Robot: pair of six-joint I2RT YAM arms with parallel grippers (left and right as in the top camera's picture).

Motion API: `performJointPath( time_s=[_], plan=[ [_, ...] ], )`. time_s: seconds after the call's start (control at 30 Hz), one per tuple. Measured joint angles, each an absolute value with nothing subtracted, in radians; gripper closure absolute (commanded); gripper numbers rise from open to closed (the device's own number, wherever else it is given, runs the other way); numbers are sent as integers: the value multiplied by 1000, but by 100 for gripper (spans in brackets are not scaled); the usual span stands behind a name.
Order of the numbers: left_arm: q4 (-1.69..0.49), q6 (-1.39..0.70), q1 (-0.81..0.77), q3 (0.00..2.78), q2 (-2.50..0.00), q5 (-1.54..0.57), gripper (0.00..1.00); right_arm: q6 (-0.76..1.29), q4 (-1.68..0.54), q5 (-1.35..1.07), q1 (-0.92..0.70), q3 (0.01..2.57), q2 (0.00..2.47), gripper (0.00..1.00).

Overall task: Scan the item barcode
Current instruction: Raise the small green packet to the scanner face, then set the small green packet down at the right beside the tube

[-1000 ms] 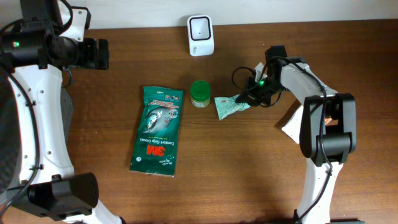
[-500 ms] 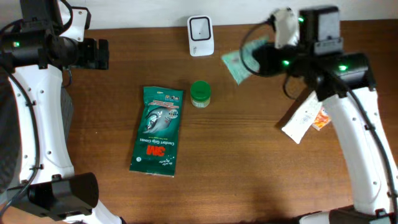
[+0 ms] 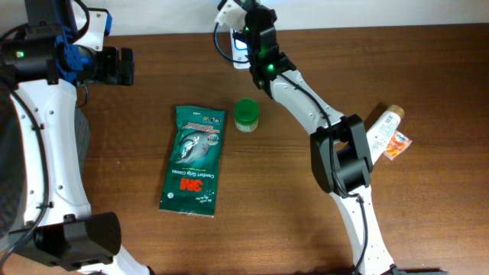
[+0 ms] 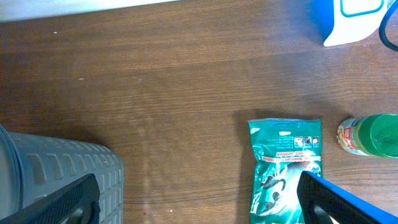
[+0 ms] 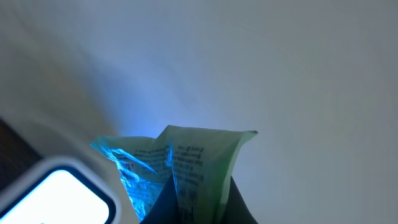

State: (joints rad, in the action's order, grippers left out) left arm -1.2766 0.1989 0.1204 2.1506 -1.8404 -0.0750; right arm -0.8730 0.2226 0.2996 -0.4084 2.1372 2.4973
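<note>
Right end effector is clamped on a thin green sachet, holding it just above the lit scanner at the far edge of the worktop. Blue light washes its print, probably to catch the barcode. Left end effector hangs spread wide and empty, well apart.

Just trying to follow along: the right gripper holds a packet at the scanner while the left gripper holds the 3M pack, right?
Not quite. The left gripper is open and holds nothing; the 3M pack lies on the table, as the overhead view shows. The right gripper does hold a packet at the scanner.
</note>
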Motion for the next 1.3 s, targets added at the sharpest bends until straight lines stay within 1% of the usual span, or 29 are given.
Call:
performJointPath(
  time_s=[0.1, 0.17, 0.43, 0.5, 0.57, 0.67, 0.7, 0.77, 0.8, 0.87, 0.9, 0.97, 1.03, 1.1, 1.13, 1.17, 1.2, 1.27, 1.3],
  plan=[
    [-1277, 199, 120, 2151, -1840, -75, 1, -883, 194, 278, -378, 2137, 2508, 96],
    [-1276, 199, 120, 2151, -1840, -75, 1, -889, 134, 244, -379, 2138, 2509, 96],
    [-1277, 199, 120, 2151, -1840, -75, 1, -881, 161, 218, -392, 2138, 2509, 96],
    [-1277, 199, 120, 2151, -1840, -75, 1, -710, 149, 218, -390, 2138, 2505, 96],
    [-1277, 199, 120, 2151, -1840, -75, 1, -622, 76, 215, -381, 2137, 2455, 96],
    [-1279, 199, 120, 2151, -1840, -76, 1, -379, -336, 153, -373, 2145, 2208, 96],
    [-1279, 199, 120, 2151, -1840, -75, 1, -272, -593, 125, -372, 2147, 2059, 96],
    [-1281, 199, 120, 2151, -1840, -75, 1, -190, -766, 101, -364, 2162, 1919, 96],
    [-1279, 199, 120, 2151, -1840, -75, 1, -110, -968, 91, -341, 2164, 1824, 96],
    [-1279, 199, 120, 2151, -1840, -75, 1, 14, -1170, 74, -249, 2172, 1755, 96],
    [-1277, 199, 120, 2151, -1840, -75, 1, 56, -1351, 43, -181, 2154, 1756, 96],
    [-1277, 199, 120, 2151, -1840, -75, 1, 93, -1460, 8, -40, 2103, 1816, 96],
    [-1277, 199, 120, 2151, -1840, -75, 1, 102, -1441, -3, 17, 2008, 1871, 96],
    [-1278, 199, 120, 2151, -1840, -75, 1, 105, -1325, -14, 76, 1828, 1972, 96],
    [-1277, 199, 120, 2151, -1840, -75, 1, 105, -1256, -17, 93, 1781, 1979, 96],
    [-1276, 199, 120, 2151, -1840, -75, 1, 106, -1143, -21, 116, 1711, 1990, 95],
    [-1277, 199, 120, 2151, -1840, -75, 1, 106, -1090, -21, 143, 1651, 2008, 95],
    [-1277, 199, 120, 2151, -1840, -75, 1, 107, -993, -23, 182, 1581, 2031, 91],
    [-1277, 199, 120, 2151, -1840, -75, 1, 106, -990, -25, 187, 1576, 2033, 87]
  ],
)
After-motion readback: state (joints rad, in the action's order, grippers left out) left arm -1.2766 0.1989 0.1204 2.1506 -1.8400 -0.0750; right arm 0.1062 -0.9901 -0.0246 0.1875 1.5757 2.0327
